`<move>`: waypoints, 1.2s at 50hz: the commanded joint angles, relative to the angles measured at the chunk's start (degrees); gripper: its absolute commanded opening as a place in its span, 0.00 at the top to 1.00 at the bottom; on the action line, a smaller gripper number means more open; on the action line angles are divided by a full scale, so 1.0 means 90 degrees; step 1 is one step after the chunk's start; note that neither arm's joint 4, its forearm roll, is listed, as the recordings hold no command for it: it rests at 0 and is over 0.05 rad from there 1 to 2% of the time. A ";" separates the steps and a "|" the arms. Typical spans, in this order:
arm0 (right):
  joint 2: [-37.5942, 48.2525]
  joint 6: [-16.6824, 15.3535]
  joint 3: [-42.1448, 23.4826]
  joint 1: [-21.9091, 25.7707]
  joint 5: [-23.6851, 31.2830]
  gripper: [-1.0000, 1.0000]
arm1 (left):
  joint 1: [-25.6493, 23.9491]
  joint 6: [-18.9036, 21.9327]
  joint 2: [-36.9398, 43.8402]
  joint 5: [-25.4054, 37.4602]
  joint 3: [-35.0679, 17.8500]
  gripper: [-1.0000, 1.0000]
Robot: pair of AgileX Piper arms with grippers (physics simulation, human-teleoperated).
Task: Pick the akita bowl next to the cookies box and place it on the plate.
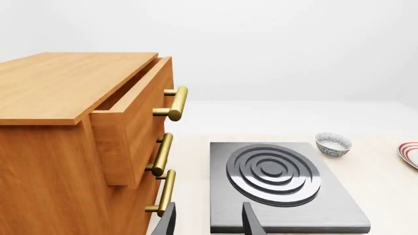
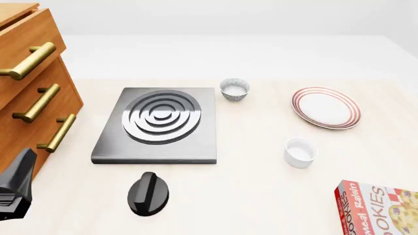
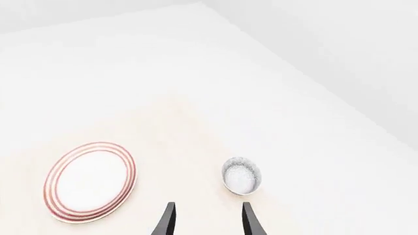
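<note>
Front view: the cookies box (image 2: 379, 209) lies at the near right corner of the table (image 2: 261, 196), partly cut by the frame edge. The plate (image 2: 325, 107) sits farther back on the right, bare, with a plain white cup (image 2: 300, 152) nearer than it and slightly left. A second speckled bowl (image 2: 234, 89) stands upright just beside the far right corner of the stove plate (image 2: 158, 125), apart from the plate. A black knob (image 2: 149, 193) lies near of the stove plate; a wooden drawer cabinet (image 2: 33, 93) with brass handles occupies the left side. Only a dark part of the left arm (image 2: 16, 188) shows at the near left edge. Right wrist view: the akita bowl (image 3: 242, 175) rests upright on the table, to the right of the plate (image 3: 90, 181) and well apart from it, just ahead of the right gripper (image 3: 207, 220). That gripper's two fingers stand spread, holding nothing and not touching the bowl. Left wrist view: the left gripper (image 1: 207, 223) likewise has its fingers parted and empty, positioned at the near edge of the stove plate (image 1: 281, 186), with the cabinet (image 1: 72, 132) beside it, top drawer slightly pulled out.
</note>
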 commanded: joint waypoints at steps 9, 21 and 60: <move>0.1823 0.0316 -0.1619 -0.0688 0.0745 0.00 | -0.0001 0.0000 -0.0001 0.0000 0.0000 0.00; 0.2945 0.0647 -0.2826 -0.1336 0.1601 0.00 | 0.0000 -0.0001 0.0000 0.0000 0.0000 0.00; 0.5428 0.0922 -0.6169 -0.2308 0.3896 0.00 | -0.0002 -0.0001 0.0000 0.0000 0.0000 0.00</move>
